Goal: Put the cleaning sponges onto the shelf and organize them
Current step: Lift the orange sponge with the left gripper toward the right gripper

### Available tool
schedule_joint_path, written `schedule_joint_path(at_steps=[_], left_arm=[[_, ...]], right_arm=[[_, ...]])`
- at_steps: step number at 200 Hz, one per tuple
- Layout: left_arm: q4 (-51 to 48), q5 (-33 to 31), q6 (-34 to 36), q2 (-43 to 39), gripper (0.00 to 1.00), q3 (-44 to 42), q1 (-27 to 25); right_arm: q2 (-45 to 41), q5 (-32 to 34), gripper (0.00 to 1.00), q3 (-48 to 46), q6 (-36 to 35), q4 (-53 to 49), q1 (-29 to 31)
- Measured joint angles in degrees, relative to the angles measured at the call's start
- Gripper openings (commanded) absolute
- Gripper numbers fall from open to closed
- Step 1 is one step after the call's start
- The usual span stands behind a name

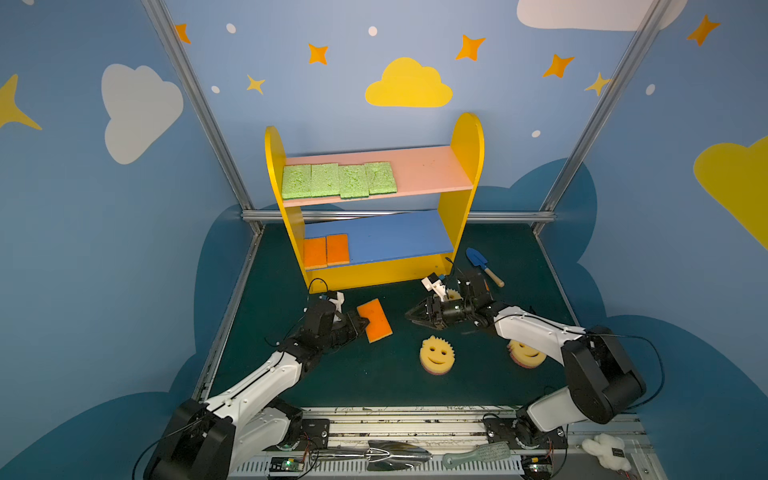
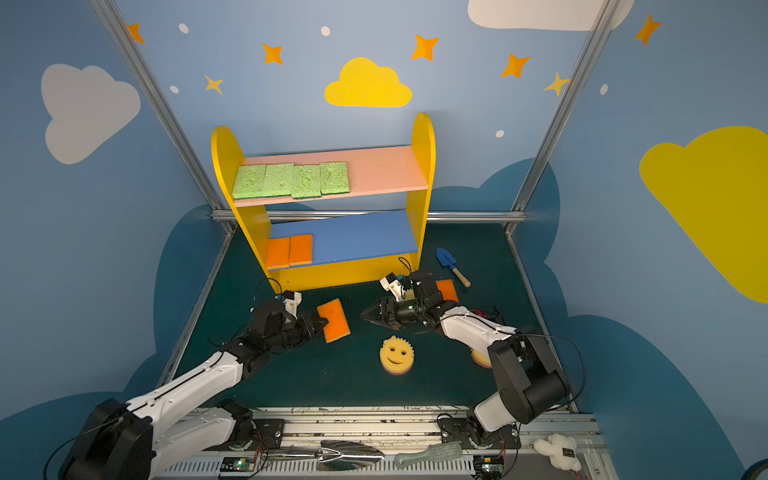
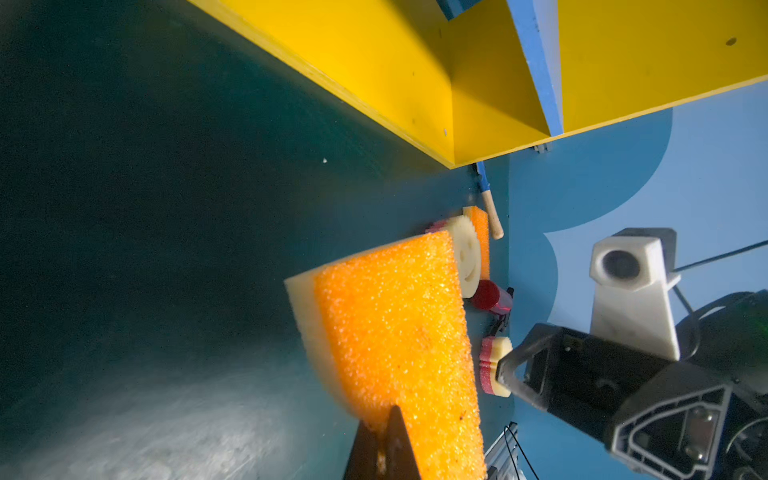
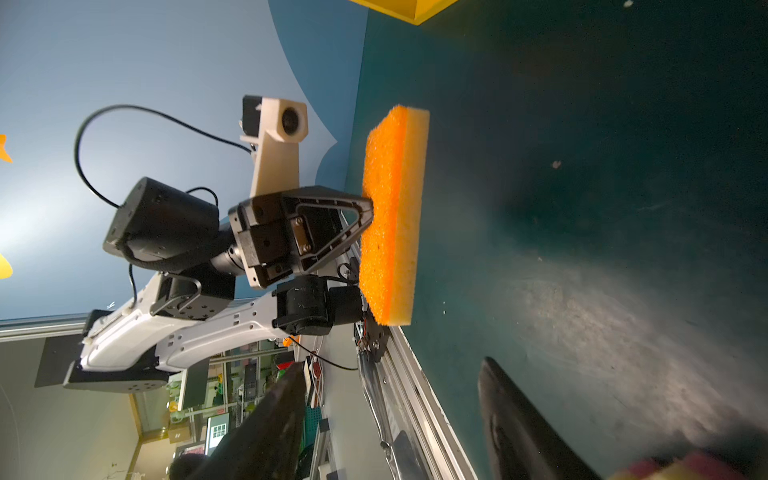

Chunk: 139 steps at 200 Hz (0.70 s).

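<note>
my left pincer (image 1: 360, 324) is pinching the middle of one long side of the orange-topped yellow rectangular sponge (image 1: 376, 321). the sponge is sticking out ahead of my fingertips with its orange face up, well clear of the dark green tabletop (image 1: 374, 382). my right pincer (image 1: 410, 316) is hanging spread and empty just across from the sponge's far edge, not touching it.

the small wooden shelf with yellow side panels (image 1: 466, 166) is standing ahead of my left pincer. two orange-topped sponges (image 1: 326, 250) are lying side by side on its blue lower board (image 1: 395, 235), at the end nearer my left pincer. four light-green porous sponges (image 1: 338, 180) are lining part of the pink upper board (image 1: 428, 168).

i am judging that this sponge belongs on the blue board beside the orange pair. i am gripping only one long side, and soft foam is likely to droop, so i am planning to carry it slowly and level. i am aiming to bring it in over the yellow base front and under the pink board, with its long side parallel to the pair. i am meaning to set it flat against the nearer sponge without shoving that one, then let go. before that, i am passing the sponge to my right pincer.
</note>
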Motion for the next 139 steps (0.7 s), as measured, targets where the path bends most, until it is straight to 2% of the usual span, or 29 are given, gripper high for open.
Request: schedule_joint_path(at_steps=[60, 139], left_arm=[[5.2, -0.3, -0.4, 10.7, 0.03, 6.0, -3.5], [8.0, 0.2, -0.9, 15.5, 0.03, 10.7, -4.6]], right_arm=[[0.0, -1.2, 0.46, -1.1, -0.6, 0.7, 0.3], [3.7, -2.6, 0.41, -1.1, -0.7, 1.4, 0.0]])
